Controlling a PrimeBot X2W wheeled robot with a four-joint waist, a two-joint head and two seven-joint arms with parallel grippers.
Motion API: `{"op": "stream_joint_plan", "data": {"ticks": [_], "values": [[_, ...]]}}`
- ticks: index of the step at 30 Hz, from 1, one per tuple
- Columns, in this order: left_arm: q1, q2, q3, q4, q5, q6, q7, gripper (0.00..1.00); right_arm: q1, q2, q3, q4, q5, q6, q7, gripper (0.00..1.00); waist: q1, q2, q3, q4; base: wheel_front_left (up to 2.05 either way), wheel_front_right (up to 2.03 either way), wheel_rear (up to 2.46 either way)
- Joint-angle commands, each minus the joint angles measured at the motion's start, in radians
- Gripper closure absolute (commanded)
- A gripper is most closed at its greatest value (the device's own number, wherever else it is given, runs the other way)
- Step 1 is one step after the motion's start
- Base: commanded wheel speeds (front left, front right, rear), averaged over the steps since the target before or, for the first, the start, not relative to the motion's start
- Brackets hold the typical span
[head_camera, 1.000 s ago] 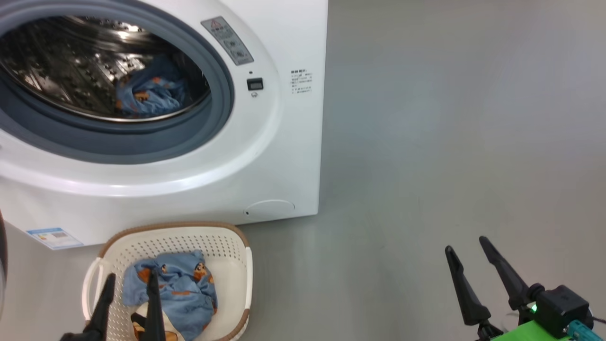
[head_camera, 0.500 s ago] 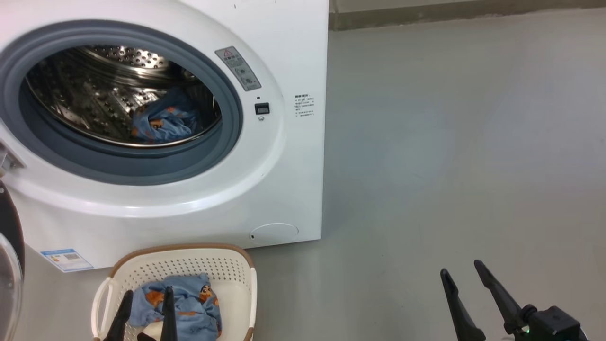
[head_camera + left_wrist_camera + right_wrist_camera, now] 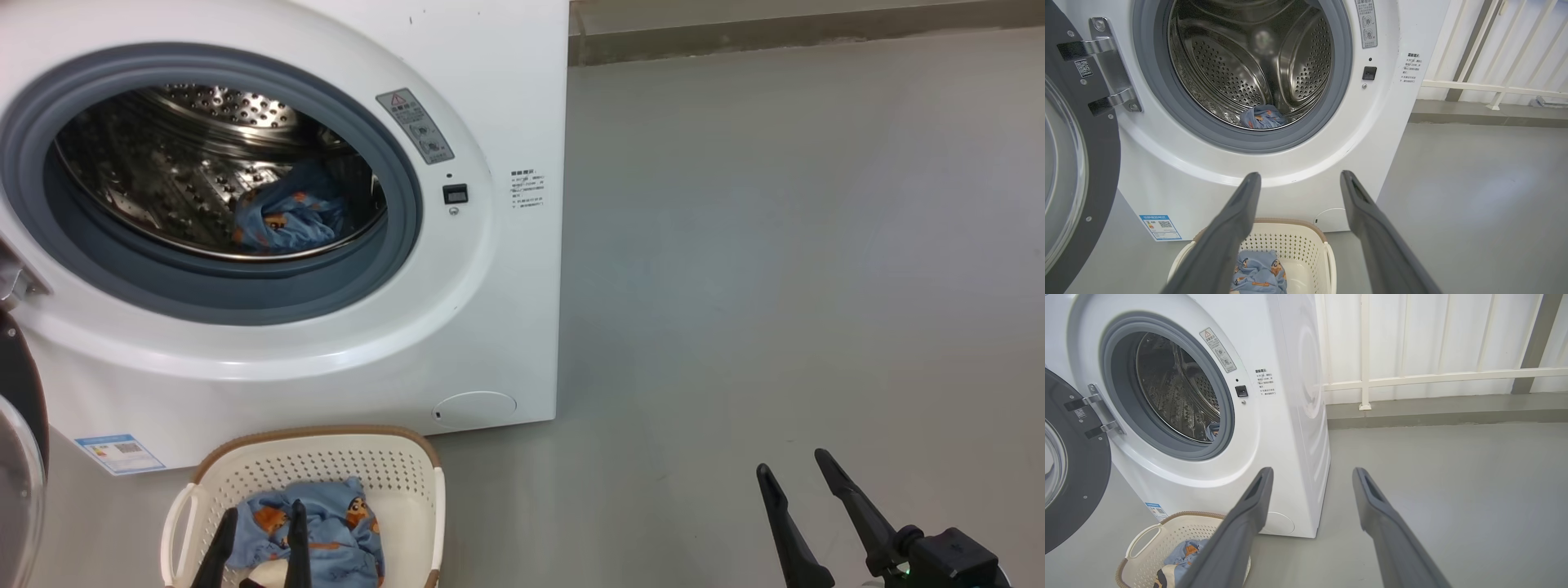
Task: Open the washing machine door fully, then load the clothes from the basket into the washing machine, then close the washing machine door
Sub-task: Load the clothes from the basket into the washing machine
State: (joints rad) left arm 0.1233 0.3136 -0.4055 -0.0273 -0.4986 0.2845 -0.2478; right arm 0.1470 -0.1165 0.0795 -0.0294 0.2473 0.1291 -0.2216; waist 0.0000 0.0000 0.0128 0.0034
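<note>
The view has tilted upward. The left claw [image 3: 264,509] and right claw [image 3: 792,461] stay spread and empty. Some clothes [image 3: 343,531] remain in the basket [image 3: 326,433] at lower left, so loading looks unfinished.

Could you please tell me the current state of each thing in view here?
Washing machine door: open wide.
Drum: holds one blue garment.
Basket: upright, holding blue clothes.
Left claw: open, empty.
Right claw: open, empty.
Round flap: shut.

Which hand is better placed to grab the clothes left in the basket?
Left. The open left hand hangs over the clothes in the basket; the open right hand is off to the side, over the floor.
</note>
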Motion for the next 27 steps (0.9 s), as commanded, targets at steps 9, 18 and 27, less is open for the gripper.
{"op": "stream_joint_plan", "data": {"ticks": [9,18,27], "values": [[-0.042,0.003,0.02,0.003,-0.005,-0.014,-0.009,0.0,-0.002,-0.004,0.015,-0.029,-0.008,0.002,0.002,0.0,0.0,0.0,-0.005,0.003,0.0,0.0,0.0],[-0.084,-0.014,0.011,0.057,-0.015,-0.008,0.022,0.0,-0.01,-0.008,0.013,-0.042,-0.007,0.002,0.004,0.0,0.0,0.0,0.024,0.01,0.0,0.0,0.0],[-0.209,-0.064,-0.009,0.274,-0.05,-0.072,0.031,0.0,-0.046,-0.025,0.023,-0.052,0.006,0.002,0.0,0.0,0.0,0.0,0.1,0.002,0.0,0.0,0.0]]}}
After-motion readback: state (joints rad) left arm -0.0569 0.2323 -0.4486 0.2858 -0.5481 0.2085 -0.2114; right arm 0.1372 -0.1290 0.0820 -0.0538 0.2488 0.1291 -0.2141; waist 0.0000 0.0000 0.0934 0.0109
